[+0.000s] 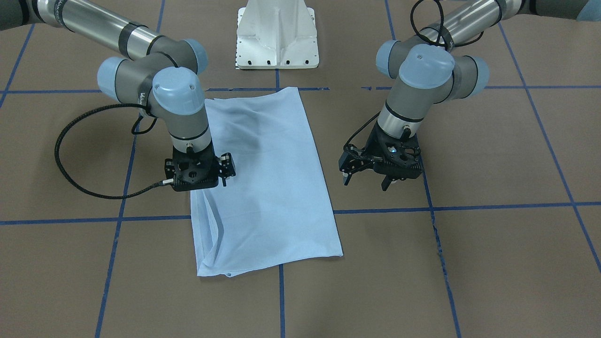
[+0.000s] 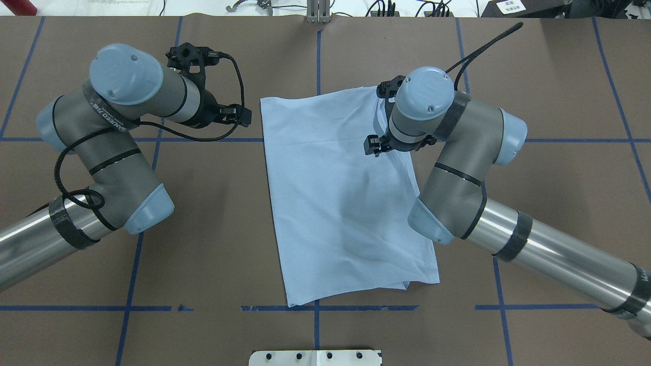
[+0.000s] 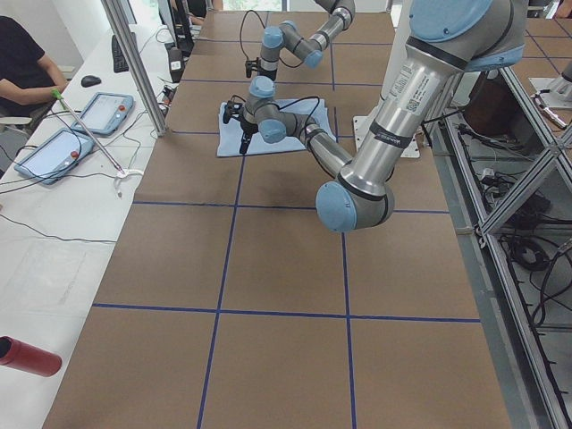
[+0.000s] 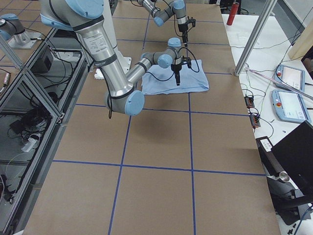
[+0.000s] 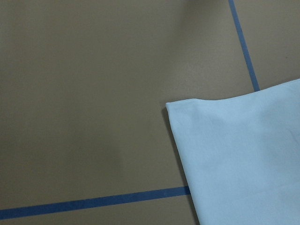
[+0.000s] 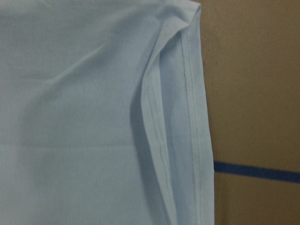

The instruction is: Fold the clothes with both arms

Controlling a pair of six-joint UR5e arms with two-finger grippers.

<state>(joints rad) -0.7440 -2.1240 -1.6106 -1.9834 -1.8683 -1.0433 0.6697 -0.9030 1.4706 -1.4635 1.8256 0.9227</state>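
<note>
Our left hand (image 1: pixel 366 184) hung open over the bare brown table (image 1: pixel 493 263), just beside the folded light blue T-shirt (image 1: pixel 267 188) lying flat at its middle, while our right hand was open above the shirt's opposite edge.

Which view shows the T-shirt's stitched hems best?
Right wrist-mounted: the stitched hems of the T-shirt run down right of the middle. Front-facing and overhead show nearly the whole shirt; side views, a small blue patch; left wrist, a plain corner.

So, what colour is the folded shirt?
The shirt is plain light blue, best seen in the overhead view.
</note>
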